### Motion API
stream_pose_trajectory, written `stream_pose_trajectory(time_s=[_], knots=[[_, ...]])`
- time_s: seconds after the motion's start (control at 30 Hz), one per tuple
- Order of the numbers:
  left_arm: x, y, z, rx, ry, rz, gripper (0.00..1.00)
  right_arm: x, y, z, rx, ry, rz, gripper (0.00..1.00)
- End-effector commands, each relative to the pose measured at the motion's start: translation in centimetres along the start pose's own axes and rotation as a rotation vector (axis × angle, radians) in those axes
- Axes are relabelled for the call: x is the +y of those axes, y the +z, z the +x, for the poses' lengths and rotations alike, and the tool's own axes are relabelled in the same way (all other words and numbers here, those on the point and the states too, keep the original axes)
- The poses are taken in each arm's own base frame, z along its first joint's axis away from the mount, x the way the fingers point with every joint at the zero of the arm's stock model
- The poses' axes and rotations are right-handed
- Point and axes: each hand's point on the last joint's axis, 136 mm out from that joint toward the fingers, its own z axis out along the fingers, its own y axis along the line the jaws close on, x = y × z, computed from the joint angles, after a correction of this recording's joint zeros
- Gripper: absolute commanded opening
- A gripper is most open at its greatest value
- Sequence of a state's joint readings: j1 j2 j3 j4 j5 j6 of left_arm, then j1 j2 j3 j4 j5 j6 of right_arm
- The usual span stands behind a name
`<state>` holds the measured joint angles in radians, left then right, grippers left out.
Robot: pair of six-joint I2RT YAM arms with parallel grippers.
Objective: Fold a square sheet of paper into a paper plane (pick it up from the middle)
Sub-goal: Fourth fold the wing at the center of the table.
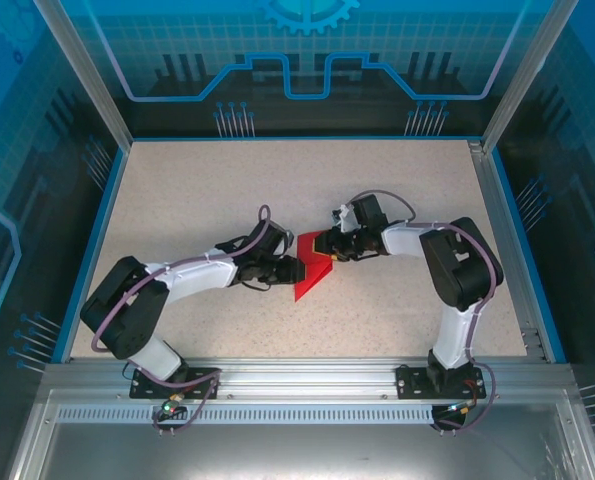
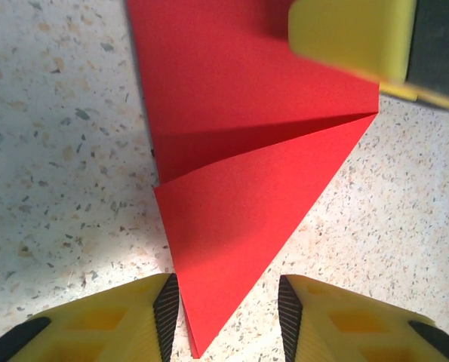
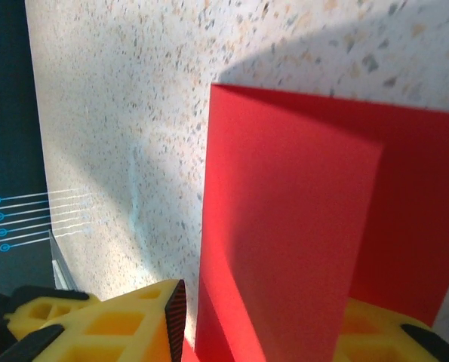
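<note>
a pale, speckled table [image 1: 207,190] is seen from above, edged by a blue border [image 1: 95,240] and closed in by translucent blue panels [image 1: 307,50] printed with circuit lines. an aluminium rail [image 1: 297,375] is set along the near edge, where both arms are bolted. the square sheet of paper [image 1: 312,270], bright red and folded into overlapping triangular flaps, is laid near the middle of the table, between the two grippers. the left gripper [image 1: 285,268] is held at its left edge and the right gripper [image 1: 335,248] at its far right corner.

in the left wrist view the sheet's [image 2: 247,151] pointed tip is framed by the left gripper [image 2: 228,324], whose yellow fingers [image 2: 133,328] are spread apart on either side without pinching it. a yellow finger [image 2: 352,34] of the other gripper is seen over the sheet's top right corner.

in the right wrist view a flap of the paper [image 3: 284,241] is seen between the parted fingers [image 3: 111,328] of the right gripper [image 3: 262,339]. whether it is touched cannot be told. soft shadows are cast on the stone-like surface.
</note>
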<state>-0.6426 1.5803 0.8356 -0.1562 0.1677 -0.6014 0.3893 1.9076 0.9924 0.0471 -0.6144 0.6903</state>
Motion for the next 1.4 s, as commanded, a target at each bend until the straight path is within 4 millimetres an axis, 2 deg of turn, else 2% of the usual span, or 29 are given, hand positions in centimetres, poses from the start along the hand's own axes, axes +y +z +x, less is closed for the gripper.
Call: stream_pose_trajectory(time_s=[0.0,0.27,0.47,0.5,0.53,0.77,0.93,1.0,1.13,1.37], knots=[[0.0,-0.3,0.2,-0.018,-0.007,-0.021,0.43,-0.3,-0.2,-0.4,0.036,-0.001,-0.023,0.36],[-0.8,-0.1,0.0,-0.029,0.033,-0.029,0.48,-0.4,-0.4,-0.8,-0.009,0.052,-0.028,0.13],[-0.9,0.0,-0.1,-0.038,0.039,-0.03,0.5,-0.2,-1.4,-0.9,-0.115,0.106,-0.017,0.06],[-1.0,0.0,-0.1,-0.039,0.042,-0.027,0.5,0.3,-1.7,-1.3,-0.14,0.107,-0.02,0.06],[-1.0,-0.1,-0.1,-0.038,0.045,-0.027,0.51,-0.3,-1.7,-0.6,-0.148,0.129,-0.001,0.05],[-1.7,-0.4,0.2,-0.04,0.106,-0.013,0.55,0.5,-1.9,0.1,-0.226,0.173,0.042,0.06],[-1.1,-0.5,0.5,-0.047,0.114,-0.04,0.56,-0.1,-1.5,1.1,-0.238,0.249,0.072,0.05],[-0.9,-0.5,0.6,-0.045,0.114,-0.048,0.56,1.0,-1.9,0.8,-0.274,0.25,0.031,0.05],[-1.1,-0.4,0.9,-0.045,0.123,-0.043,0.57,0.9,-2.8,0.8,-0.307,0.26,0.089,0.06],[-1.9,-0.7,1.1,-0.055,0.198,-0.081,0.58,2.1,-2.8,0.2,-0.274,0.273,0.061,0.06]])
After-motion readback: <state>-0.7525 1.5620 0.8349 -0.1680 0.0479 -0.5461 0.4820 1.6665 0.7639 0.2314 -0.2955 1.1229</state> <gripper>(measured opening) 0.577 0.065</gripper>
